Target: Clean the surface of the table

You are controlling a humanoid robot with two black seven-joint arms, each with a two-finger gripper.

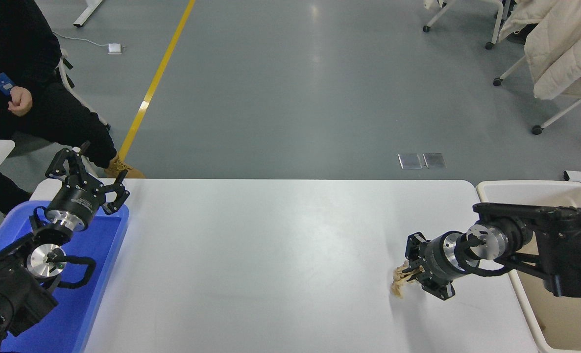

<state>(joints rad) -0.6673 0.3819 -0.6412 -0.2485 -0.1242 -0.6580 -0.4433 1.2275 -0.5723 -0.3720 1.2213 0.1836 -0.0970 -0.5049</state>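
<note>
The white table surface (271, 255) fills the lower half of the head view. My right gripper (412, 274) is at the table's right part, shut on a crumpled brown paper scrap (399, 284) that hangs from its tips just above the table. My left gripper (87, 169) is parked at the lower left over the blue tray, its fingers spread open and empty.
A blue plastic tray (102, 255) lies at the table's left end. A beige bin (535, 196) stands off the table's right edge, behind my right arm. A person in black (21, 98) sits at the far left.
</note>
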